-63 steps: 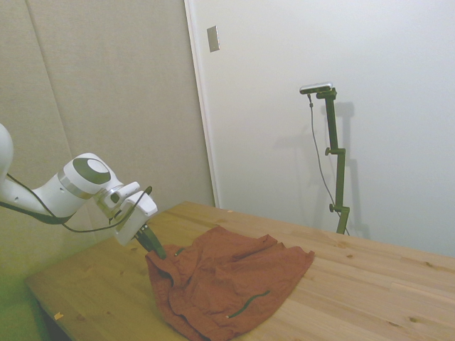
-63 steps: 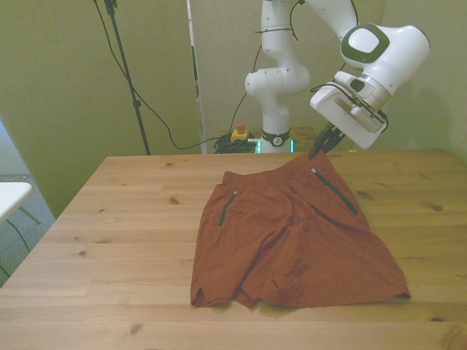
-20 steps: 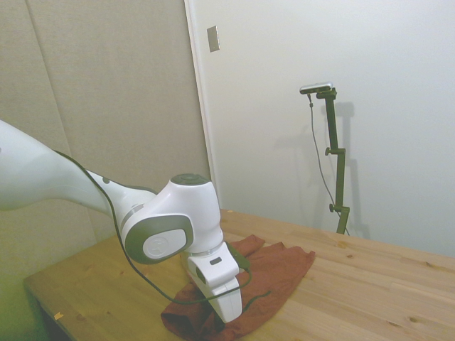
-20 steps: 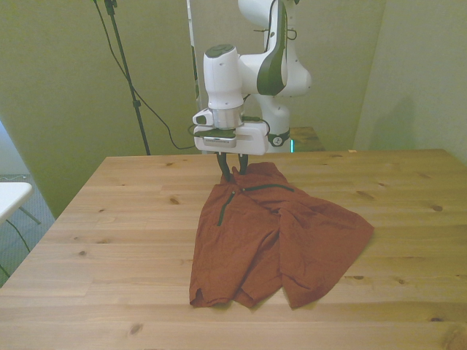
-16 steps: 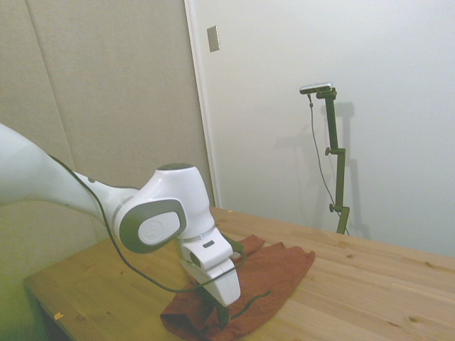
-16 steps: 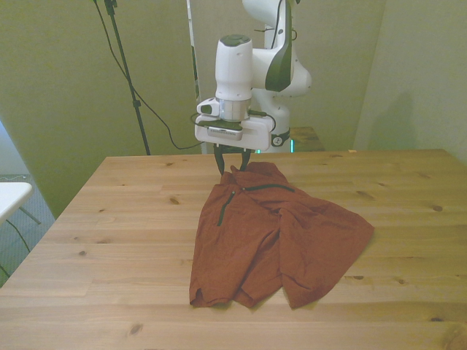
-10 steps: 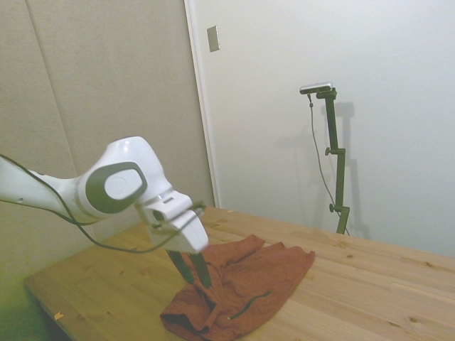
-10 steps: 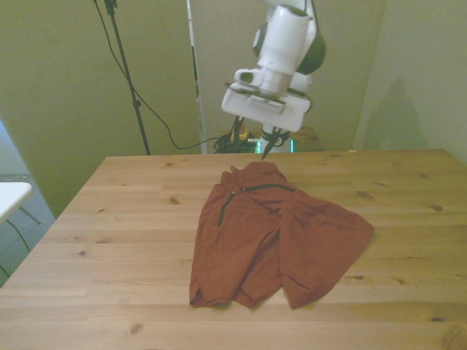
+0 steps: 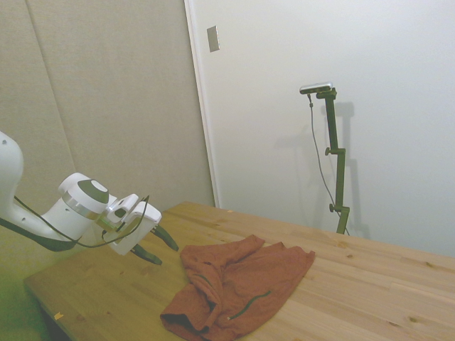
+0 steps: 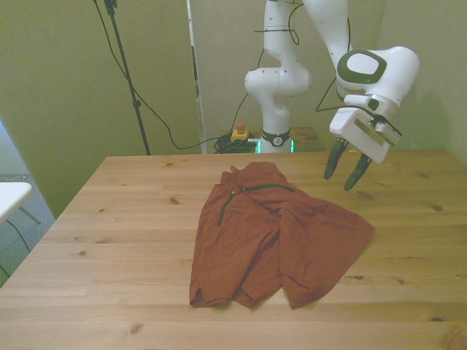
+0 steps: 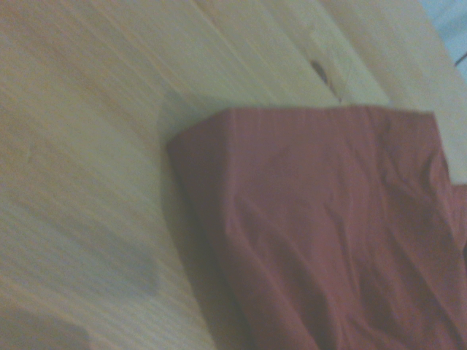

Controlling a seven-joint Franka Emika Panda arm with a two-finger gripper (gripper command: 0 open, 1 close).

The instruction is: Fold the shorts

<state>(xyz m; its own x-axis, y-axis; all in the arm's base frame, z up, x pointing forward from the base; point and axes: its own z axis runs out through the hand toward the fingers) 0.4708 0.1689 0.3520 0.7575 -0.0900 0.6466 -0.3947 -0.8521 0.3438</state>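
Rust-brown wrinkled cloth shorts lie folded on wood.

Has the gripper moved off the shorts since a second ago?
Yes. The gripper has swung from the rust-brown cloth shorts' waistband toward the front view's right, hanging open above the wooden table.

My white arm with its grey ring ends in my gripper with dark fingers, and by it lie the rust-brown shorts with thin dark green stripes on the light brown wooden table.
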